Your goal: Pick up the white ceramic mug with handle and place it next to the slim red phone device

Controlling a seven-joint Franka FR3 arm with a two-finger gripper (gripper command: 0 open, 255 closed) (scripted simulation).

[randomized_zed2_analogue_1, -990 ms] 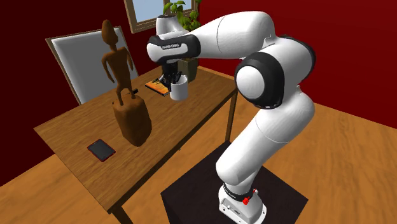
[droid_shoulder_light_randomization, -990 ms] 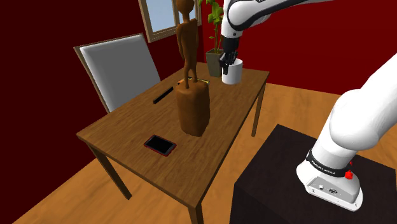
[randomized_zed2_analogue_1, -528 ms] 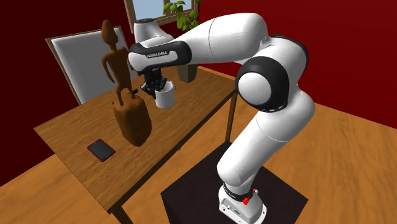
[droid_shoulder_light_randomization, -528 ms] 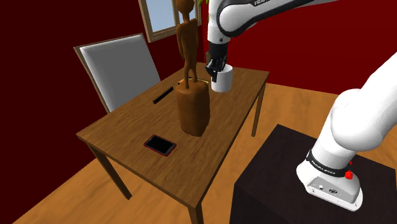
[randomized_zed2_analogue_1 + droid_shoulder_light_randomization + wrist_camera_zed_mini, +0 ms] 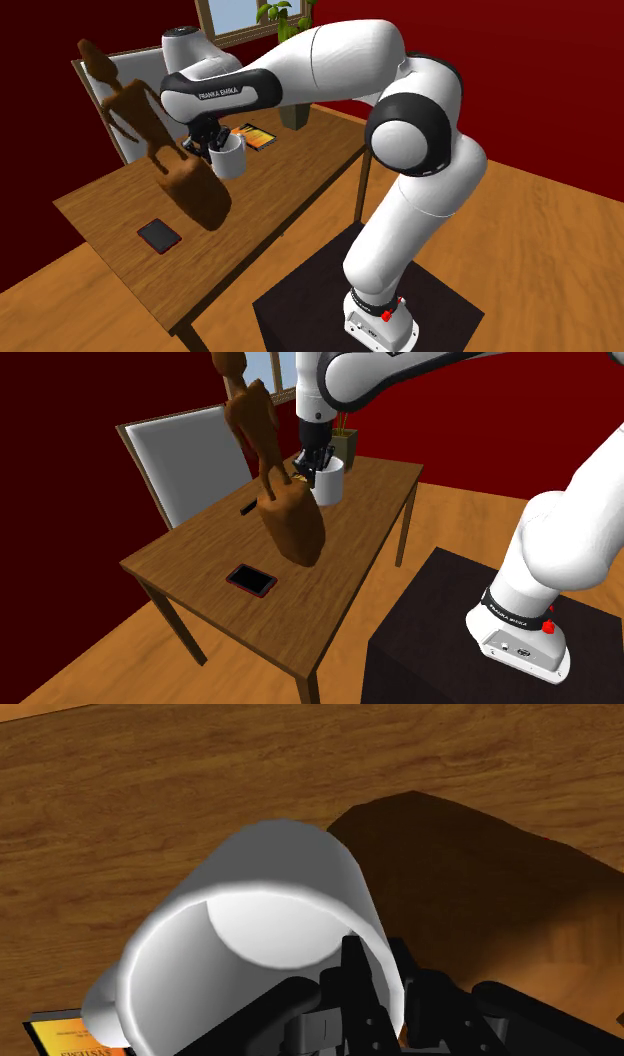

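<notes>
While the hand [image 5: 311, 462] holds the white mug [image 5: 329, 485], we barely see its handle. The shoulder view cuts off the head of the leaning statue [image 5: 292, 524].

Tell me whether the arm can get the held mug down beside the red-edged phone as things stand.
Probably not directly: the tilted brown statue sits between the mug in the fingers and the phone. Lifting over it might work.

Brown statue [image 5: 290, 522] stands just beside gripper [image 5: 312, 460] w/ its white mug [image 5: 329, 485], tilted away, btwn gripper & red phone [image 5: 251, 579]: direct path blocked. Bare tabletop [image 5: 345, 557] on stand side of statue is free. Plant pot [image 5: 347, 444] close behind gripper.
</notes>
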